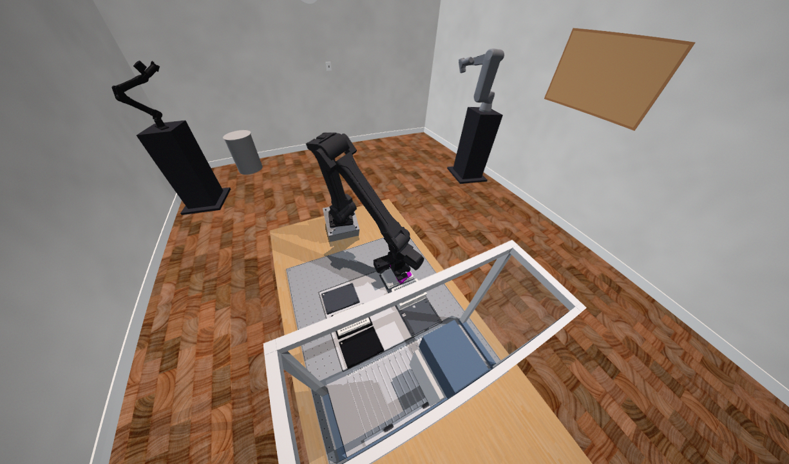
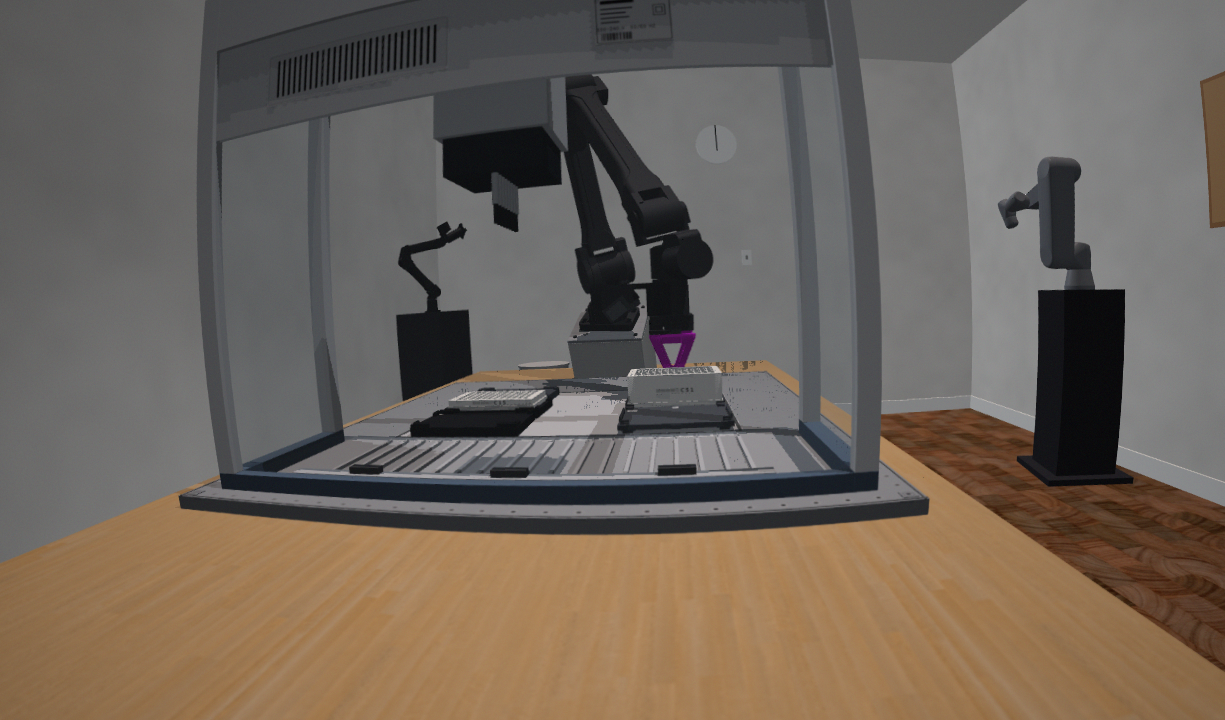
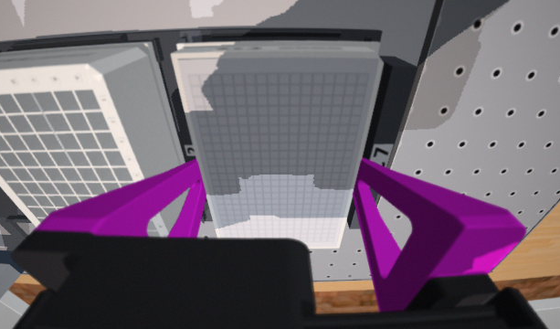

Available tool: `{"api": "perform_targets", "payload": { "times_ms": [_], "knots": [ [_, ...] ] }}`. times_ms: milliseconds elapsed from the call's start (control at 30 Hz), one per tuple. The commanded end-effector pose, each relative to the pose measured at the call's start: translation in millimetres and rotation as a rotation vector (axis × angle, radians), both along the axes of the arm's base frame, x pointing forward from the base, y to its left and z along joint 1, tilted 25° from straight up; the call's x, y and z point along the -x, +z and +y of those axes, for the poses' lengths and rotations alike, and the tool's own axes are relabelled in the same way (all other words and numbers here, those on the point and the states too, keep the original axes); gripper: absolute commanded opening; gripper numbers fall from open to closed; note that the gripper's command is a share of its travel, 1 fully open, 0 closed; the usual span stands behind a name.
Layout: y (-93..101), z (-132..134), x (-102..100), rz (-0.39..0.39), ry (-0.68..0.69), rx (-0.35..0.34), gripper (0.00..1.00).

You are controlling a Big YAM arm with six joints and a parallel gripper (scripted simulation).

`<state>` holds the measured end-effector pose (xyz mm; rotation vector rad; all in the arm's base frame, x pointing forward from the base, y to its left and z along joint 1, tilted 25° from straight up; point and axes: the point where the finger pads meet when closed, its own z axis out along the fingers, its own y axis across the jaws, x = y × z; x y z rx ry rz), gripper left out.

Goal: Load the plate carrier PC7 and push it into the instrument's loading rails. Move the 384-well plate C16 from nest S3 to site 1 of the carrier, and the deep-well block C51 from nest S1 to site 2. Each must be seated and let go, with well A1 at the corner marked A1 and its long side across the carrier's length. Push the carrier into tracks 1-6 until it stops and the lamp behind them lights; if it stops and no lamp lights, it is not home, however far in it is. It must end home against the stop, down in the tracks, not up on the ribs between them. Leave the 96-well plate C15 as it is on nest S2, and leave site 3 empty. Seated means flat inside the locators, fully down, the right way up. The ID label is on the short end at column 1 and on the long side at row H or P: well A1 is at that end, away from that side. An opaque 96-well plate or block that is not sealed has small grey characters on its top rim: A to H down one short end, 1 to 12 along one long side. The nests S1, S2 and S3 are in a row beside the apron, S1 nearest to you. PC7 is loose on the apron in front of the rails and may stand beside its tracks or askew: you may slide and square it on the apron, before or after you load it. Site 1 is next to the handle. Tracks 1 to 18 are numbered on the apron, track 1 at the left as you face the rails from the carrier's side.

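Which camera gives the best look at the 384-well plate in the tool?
The wrist view: the 384-well plate fills the frame, clamped between the purple fingers. The top view shows only a sliver beneath the tool; in the exterior view the deep-well block hides it.

left: deep-well block (image 3: 56, 132) crowds gripper (image 3: 280, 196) | right: perforated deck (image 3: 490, 114) open
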<state>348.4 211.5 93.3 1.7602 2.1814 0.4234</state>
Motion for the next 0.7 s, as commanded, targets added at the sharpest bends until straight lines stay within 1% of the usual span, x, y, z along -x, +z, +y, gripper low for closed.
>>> {"api": "perform_targets", "payload": {
  "times_ms": [0,33,67,100,133,167,667],
  "knots": [
    [0.0,-2.2,-8.0,-0.013,-0.004,-0.005,0.00],
    [16.5,7.8,-23.3,-0.050,-0.004,-0.030,0.00],
    [13.5,7.9,-24.1,-0.047,-0.004,-0.029,0.00],
    [21.8,8.2,-24.7,-0.063,-0.006,-0.041,0.00],
    [25.6,8.3,-24.9,-0.071,-0.009,-0.048,0.00],
    [10.8,6.3,-13.2,-0.035,-0.002,-0.023,0.00],
    [10.8,6.5,-13.3,-0.035,-0.002,-0.023,0.00]
  ]
}}
